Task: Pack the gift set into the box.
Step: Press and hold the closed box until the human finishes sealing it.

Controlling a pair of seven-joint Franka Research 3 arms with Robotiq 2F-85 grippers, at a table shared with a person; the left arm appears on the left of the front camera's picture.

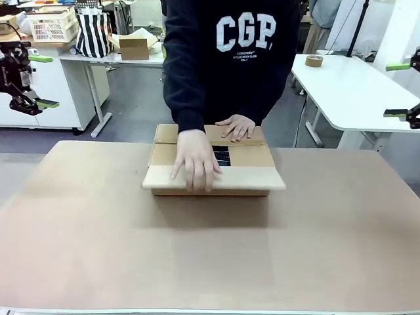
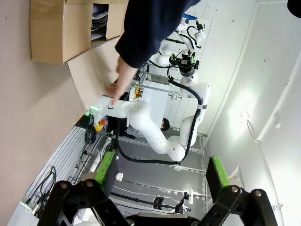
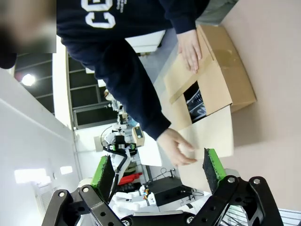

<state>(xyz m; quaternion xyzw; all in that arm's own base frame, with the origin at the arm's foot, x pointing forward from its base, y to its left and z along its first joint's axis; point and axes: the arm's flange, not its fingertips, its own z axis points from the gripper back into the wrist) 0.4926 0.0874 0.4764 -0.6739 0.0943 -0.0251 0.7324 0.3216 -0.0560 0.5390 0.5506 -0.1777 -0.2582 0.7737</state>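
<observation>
A wide tan table spans the foreground, with a grey floor beyond it. At the back left stands a white desk on metal legs. It carries a black-and-white striped bag and a small open cardboard box. A white cabinet sits beside it, with a pale slatted plastic basket on top. At the right, a white rounded table holds a roll of brown tape. A lamp glows bright in the right wrist view.
</observation>
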